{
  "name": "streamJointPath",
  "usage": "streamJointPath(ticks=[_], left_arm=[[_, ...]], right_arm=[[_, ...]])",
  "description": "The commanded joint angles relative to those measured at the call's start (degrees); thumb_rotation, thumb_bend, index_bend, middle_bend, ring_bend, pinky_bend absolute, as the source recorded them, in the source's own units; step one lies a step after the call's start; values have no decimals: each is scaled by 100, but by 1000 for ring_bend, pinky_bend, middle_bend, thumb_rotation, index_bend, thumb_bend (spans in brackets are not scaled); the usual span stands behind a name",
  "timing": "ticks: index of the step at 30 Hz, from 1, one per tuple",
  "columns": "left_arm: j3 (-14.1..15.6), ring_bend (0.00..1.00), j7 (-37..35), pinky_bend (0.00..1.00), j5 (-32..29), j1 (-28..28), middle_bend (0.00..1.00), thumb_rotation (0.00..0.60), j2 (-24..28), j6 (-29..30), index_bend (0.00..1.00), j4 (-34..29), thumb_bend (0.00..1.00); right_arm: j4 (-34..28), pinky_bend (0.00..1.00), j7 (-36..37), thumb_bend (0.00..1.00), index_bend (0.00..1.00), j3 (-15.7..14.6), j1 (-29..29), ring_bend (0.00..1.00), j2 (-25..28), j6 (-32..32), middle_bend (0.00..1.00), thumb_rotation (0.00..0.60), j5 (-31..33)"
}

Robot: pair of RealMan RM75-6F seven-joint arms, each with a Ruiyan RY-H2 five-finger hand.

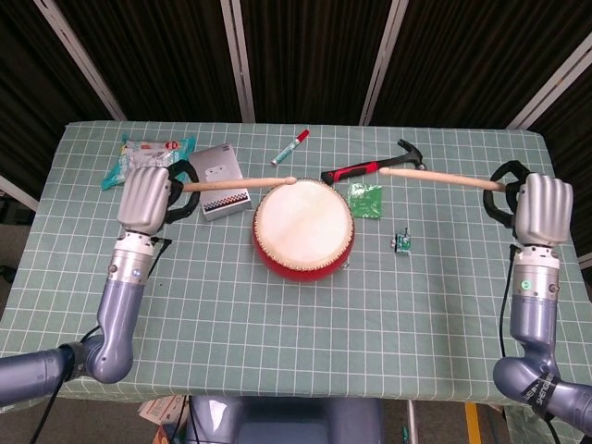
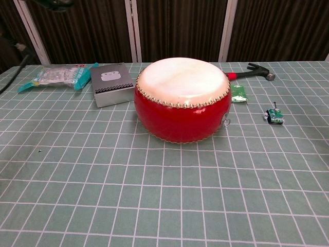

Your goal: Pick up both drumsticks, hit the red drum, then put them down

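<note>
The red drum (image 1: 303, 229) with its pale skin stands mid-table; the chest view shows the drum (image 2: 182, 100) with nothing above it. My left hand (image 1: 144, 197) grips a wooden drumstick (image 1: 239, 184) whose tip hangs well above the drum's far-left rim. At the right edge, my right hand (image 1: 542, 208) holds the other drumstick (image 1: 435, 176), which points left with its tip over the hammer, well away from the drum. Only a bit of my left hand shows in the chest view.
Behind the drum lie a red-handled hammer (image 1: 370, 166), a green packet (image 1: 365, 200), a red marker (image 1: 289, 146), a grey box (image 1: 217, 170) and a snack bag (image 1: 141, 156). A small green toy (image 1: 402, 242) sits right of the drum.
</note>
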Motion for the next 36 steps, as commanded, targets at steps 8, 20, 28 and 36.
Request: streamJointPath(ticks=[8,20,28,36], left_arm=[[110,1000,-648,1000,280,676,1000,600,511,292,745,-465,460],[8,1000,-696,1000,337,790,1000,600,679,197,744,-648,460],[-34,1000,-742,1000,339,834,1000,600,702,88,743,-637,460],[-103,1000,-765,1000,342,889,1000,600,749,30,743,-698,460]], right_arm=[[30,1000,-130,564,948,-77,164,1000,-259,-164,985,600,-23],[458,1000,-864,564,948,-847,452,1000,-879,-964,985,600,42],[1101,1000,-3549,564,948,-1766,916,1000,-1132,-1347,985,600,99],[155,1000,-1917,565,948,-773,553,1000,-776,-425,985,600,-36]])
